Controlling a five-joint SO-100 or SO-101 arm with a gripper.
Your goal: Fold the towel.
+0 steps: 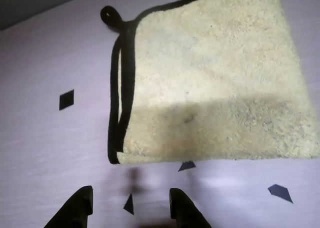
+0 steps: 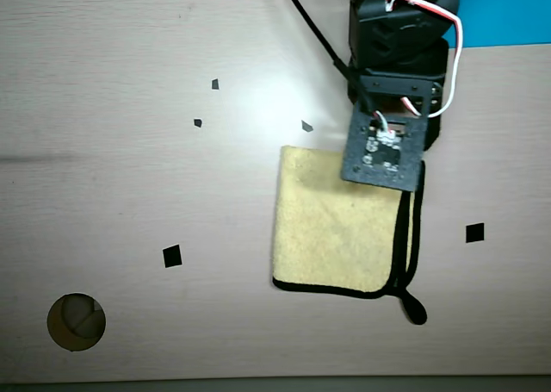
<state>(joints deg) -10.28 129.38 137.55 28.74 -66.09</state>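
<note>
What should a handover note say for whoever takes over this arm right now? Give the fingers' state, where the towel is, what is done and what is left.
Gripper: fingers open, empty, just off the towel's near edge in the wrist view.
Towel: flat on the table, below the arm in the overhead view, loop at its lower right corner. A doubled black edge on its loop side suggests several layers.
Done: it looks folded twice.
Left: judge whether another fold is wanted; if not, back the arm away.
</note>
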